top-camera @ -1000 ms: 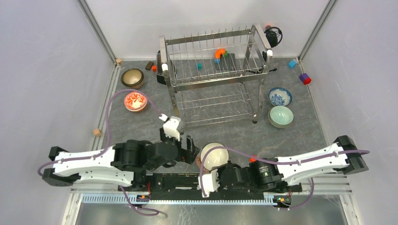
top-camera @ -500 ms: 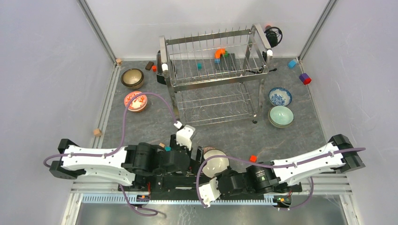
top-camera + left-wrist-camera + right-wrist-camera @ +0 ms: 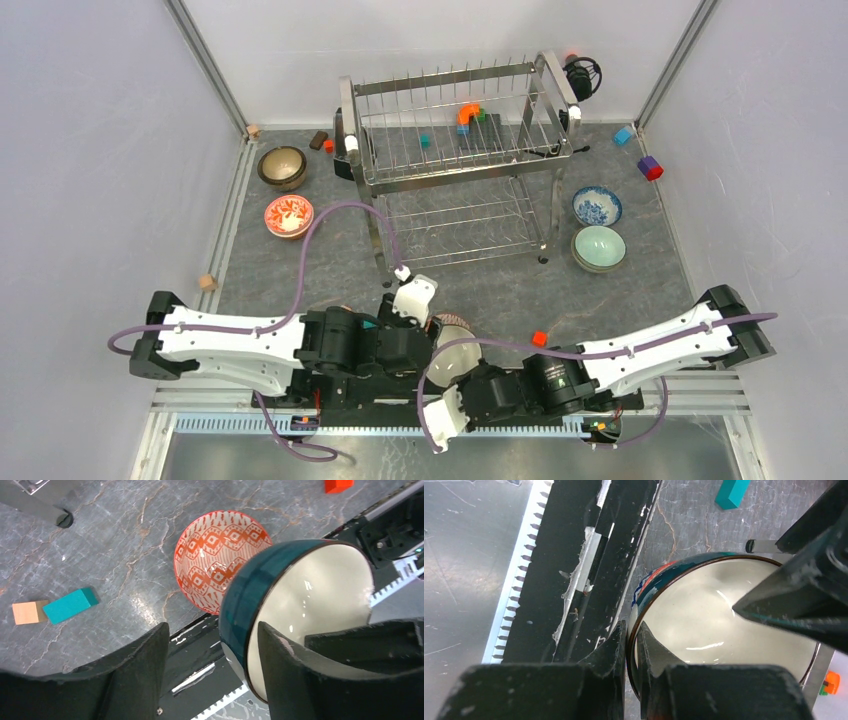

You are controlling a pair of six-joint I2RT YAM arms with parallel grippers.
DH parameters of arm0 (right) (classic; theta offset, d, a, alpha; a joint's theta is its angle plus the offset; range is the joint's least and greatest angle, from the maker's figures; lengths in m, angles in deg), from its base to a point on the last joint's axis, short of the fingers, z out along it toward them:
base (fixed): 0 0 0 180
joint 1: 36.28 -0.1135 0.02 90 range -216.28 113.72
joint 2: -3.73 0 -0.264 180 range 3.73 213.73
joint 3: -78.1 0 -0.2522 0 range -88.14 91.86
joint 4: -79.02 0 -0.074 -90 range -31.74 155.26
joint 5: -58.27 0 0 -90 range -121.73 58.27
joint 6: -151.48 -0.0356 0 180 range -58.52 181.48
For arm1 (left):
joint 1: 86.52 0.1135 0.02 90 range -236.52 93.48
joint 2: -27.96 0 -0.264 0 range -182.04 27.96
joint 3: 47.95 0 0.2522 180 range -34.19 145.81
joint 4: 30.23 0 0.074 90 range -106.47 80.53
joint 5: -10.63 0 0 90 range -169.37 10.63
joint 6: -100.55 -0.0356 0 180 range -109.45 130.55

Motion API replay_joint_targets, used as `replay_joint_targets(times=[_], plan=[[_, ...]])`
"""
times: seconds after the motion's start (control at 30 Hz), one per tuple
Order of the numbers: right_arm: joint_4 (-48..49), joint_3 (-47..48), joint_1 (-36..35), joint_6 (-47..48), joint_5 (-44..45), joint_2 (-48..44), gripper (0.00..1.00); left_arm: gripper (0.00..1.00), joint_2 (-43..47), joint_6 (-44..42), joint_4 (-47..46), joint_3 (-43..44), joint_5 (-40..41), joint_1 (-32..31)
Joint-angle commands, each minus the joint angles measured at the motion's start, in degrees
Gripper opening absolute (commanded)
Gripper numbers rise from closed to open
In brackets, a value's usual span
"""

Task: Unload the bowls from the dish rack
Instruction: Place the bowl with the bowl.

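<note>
A white bowl with a dark rim and teal outside [image 3: 455, 355] [image 3: 310, 600] [image 3: 724, 615] hangs tilted over the table's near edge. My right gripper [image 3: 463, 380] [image 3: 632, 635] is shut on its rim. My left gripper [image 3: 424, 333] [image 3: 212, 630] stands open astride the opposite rim, one finger inside the bowl and one well outside. A red-and-white patterned bowl [image 3: 215, 550] lies on the table just beyond. The dish rack [image 3: 455, 150] stands at the back. Around it stand further bowls: red [image 3: 288, 215], brown-gold [image 3: 282, 165], blue-and-white [image 3: 597, 206] and pale green [image 3: 598, 247].
Small coloured blocks lie behind and beneath the rack. Others lie elsewhere on the table: red [image 3: 539, 338], teal [image 3: 70, 605], tan [image 3: 30, 612], blue [image 3: 622, 135] and purple [image 3: 650, 167]. A black metal rail [image 3: 574, 555] runs along the near edge under the bowl.
My left arm has swung right and nearer, bringing its jaws over the white bowl's rim, and they have narrowed somewhat. The right gripper has drawn the bowl slightly nearer.
</note>
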Motion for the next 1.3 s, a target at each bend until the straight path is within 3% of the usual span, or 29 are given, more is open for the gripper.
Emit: replay_joint_targets(times=[0.0,0.3,0.43,0.53,0.63,0.8,0.87,0.97,1.1,1.27], plan=[[2.5,3.9,-0.4,0.8,1.7,-0.2,0.0,0.66,-2.0,0.3,2.5,1.7,4.1,-0.3],[2.7,4.1,-0.6,0.6,2.5,0.4,0.0,0.34,-3.3,0.8,2.6,1.9,4.0,-0.3],[3.3,3.8,-0.9,-0.2,3.4,0.5,0.0,0.02,-3.5,1.3,2.2,1.5,4.1,-0.3],[4.0,3.3,-1.0,-0.9,3.9,0.4,0.08,0.02,-2.2,2.6,0.9,0.1,4.5,-0.3],[4.7,2.6,-1.0,-1.7,4.1,0.2,0.21,0.02,0.4,4.0,-0.8,-1.9,5.2,-0.3],[6.4,1.4,-1.0,-3.0,5.2,-1.0,0.59,0.02,5.1,6.5,-1.4,-4.4,7.6,-0.3],[7.2,1.0,-1.0,-3.6,5.7,-2.2,0.7,0.02,6.9,7.7,-0.9,-5.1,8.8,-0.3],[7.8,1.0,-1.0,-4.7,6.4,-4.2,0.95,0.02,8.5,9.4,1.3,-5.2,11.2,-0.3],[9.7,-0.5,-1.0,-7.1,10.6,-8.2,0.98,0.02,9.7,11.8,8.2,-4.5,17.4,1.3],[12.9,-3.9,-1.0,-9.4,15.4,-11.5,0.98,0.02,12.1,4.2,5.5,-6.8,12.6,14.1]])
